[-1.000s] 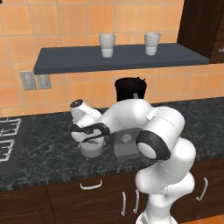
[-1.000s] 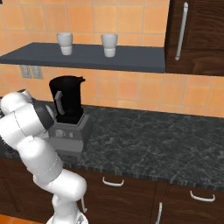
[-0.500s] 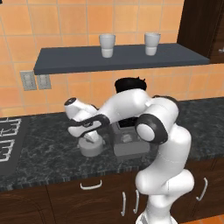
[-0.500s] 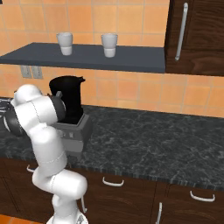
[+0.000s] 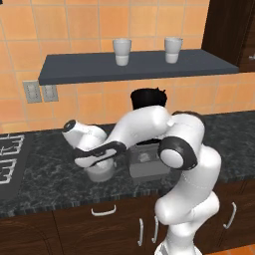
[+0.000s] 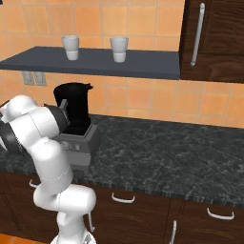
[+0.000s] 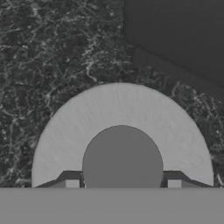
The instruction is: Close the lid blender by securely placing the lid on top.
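The light-grey lid (image 5: 101, 173) lies flat on the dark counter, just left of the blender. In the hand view the lid (image 7: 122, 109) is close below, and its round knob (image 7: 122, 157) sits between my fingertips (image 7: 72, 183), one on each side with no gap showing. My gripper (image 5: 99, 160) points down right above the lid and is open around the knob. The blender (image 5: 148, 99) has its black jar open at the top, standing on a boxy grey base (image 5: 147, 168). From the right side the blender (image 6: 74, 107) stands behind my arm.
A dark shelf (image 5: 139, 67) above the counter carries two white cups (image 5: 121, 51). A stove top (image 5: 7, 162) is at the far left. Wall outlets (image 5: 41, 91) sit under the shelf. A dark cabinet with a long handle (image 6: 196, 33) hangs at the right.
The arm has swung left and stretched lower, and the hand has come down over the lid. The lid has shifted a little left and toward the front; the blender has not moved.
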Motion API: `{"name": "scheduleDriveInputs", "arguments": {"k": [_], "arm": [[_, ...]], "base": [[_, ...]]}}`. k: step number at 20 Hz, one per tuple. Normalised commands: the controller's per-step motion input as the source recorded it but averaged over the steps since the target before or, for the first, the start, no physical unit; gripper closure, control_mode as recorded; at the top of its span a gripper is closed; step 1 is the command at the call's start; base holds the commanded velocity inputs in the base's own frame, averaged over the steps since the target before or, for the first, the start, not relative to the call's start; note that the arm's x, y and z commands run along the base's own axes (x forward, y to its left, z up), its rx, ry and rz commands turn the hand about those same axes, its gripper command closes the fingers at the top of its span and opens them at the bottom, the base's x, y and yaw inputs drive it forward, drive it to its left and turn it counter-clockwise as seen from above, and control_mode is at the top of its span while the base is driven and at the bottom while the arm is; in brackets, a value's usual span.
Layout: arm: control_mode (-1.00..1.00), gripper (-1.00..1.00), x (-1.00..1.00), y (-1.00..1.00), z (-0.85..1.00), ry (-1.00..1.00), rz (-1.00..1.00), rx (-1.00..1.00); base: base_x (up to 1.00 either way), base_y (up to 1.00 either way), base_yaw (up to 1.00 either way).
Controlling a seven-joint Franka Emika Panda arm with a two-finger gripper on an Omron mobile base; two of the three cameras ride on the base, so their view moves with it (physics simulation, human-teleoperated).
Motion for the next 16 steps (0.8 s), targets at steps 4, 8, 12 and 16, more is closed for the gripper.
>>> {"name": "scheduleDriveInputs", "arguments": {"k": [4, 8, 12, 16], "arm": [[-1.0, 1.0, -0.27, -0.04, 0.21, -0.27, -0.01, 0.01], [-1.0, 1.0, -0.31, 0.0, 0.67, -0.24, 0.0, 0.0], [-1.0, 1.0, -0.27, 0.0, 0.93, -0.21, 0.0, 0.02], [-1.0, 1.0, -0.24, 0.0, 0.97, -0.14, 0.0, 0.02]], "base": [[0.0, 0.0, 0.0], [0.0, 0.0, 0.0], [0.0, 0.0, 0.0], [0.0, 0.0, 0.0]]}}
